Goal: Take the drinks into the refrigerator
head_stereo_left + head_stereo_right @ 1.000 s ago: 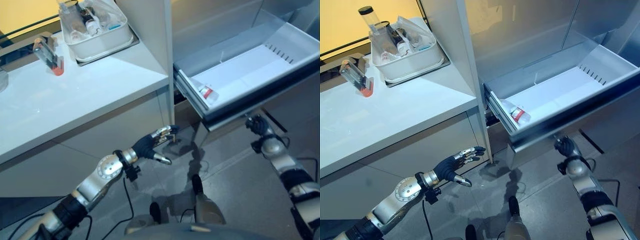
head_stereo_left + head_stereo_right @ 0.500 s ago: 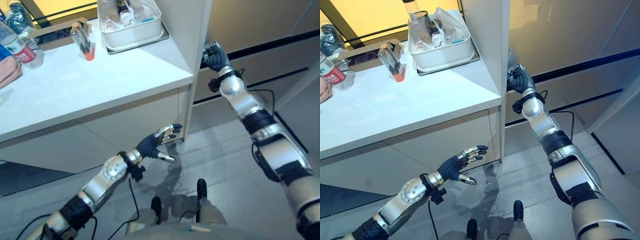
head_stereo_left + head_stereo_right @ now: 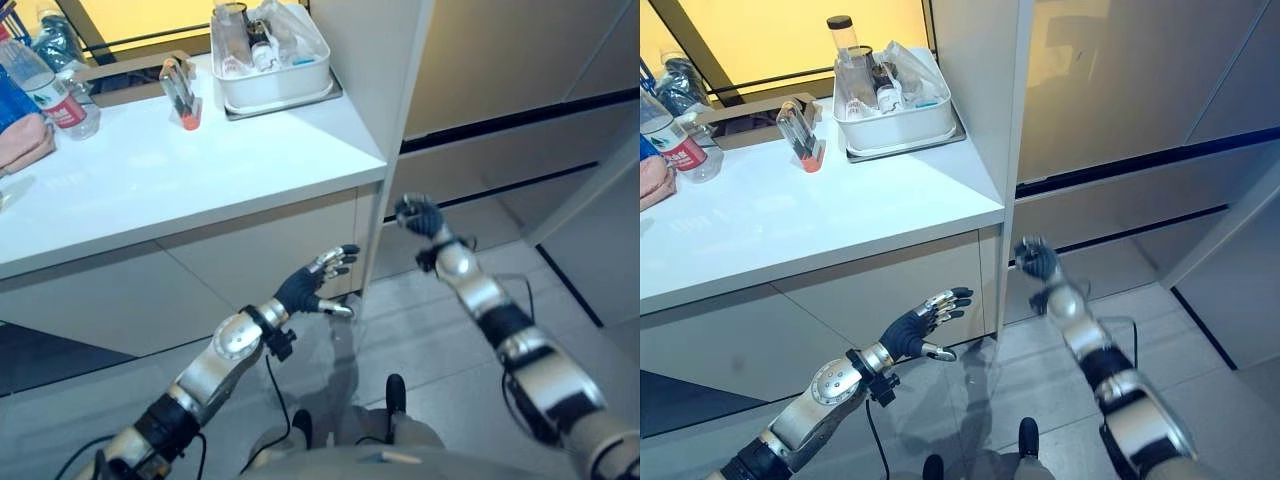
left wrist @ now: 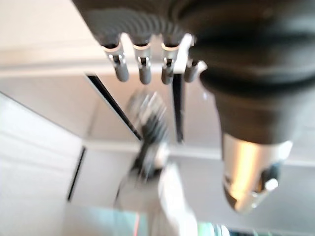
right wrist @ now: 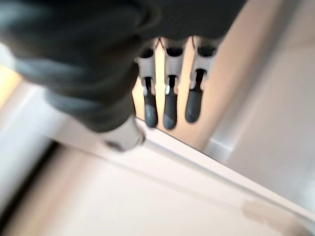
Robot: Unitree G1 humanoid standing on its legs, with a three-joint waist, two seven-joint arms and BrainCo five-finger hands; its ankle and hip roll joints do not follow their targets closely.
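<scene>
White counter (image 3: 790,225), closed refrigerator drawer (image 3: 1120,205)

light: bright, warm glow behind counter (image 3: 790,230) | wrist views: blurred, perhaps motion

No text, number or sign can be read. The bottle (image 3: 52,88) on the worktop (image 3: 150,180), well away from the left hand (image 3: 318,285), wears a red label, but its print is too small to make out. The small bottles in the white tray (image 3: 895,125) carry labels too, equally unreadable.
</scene>
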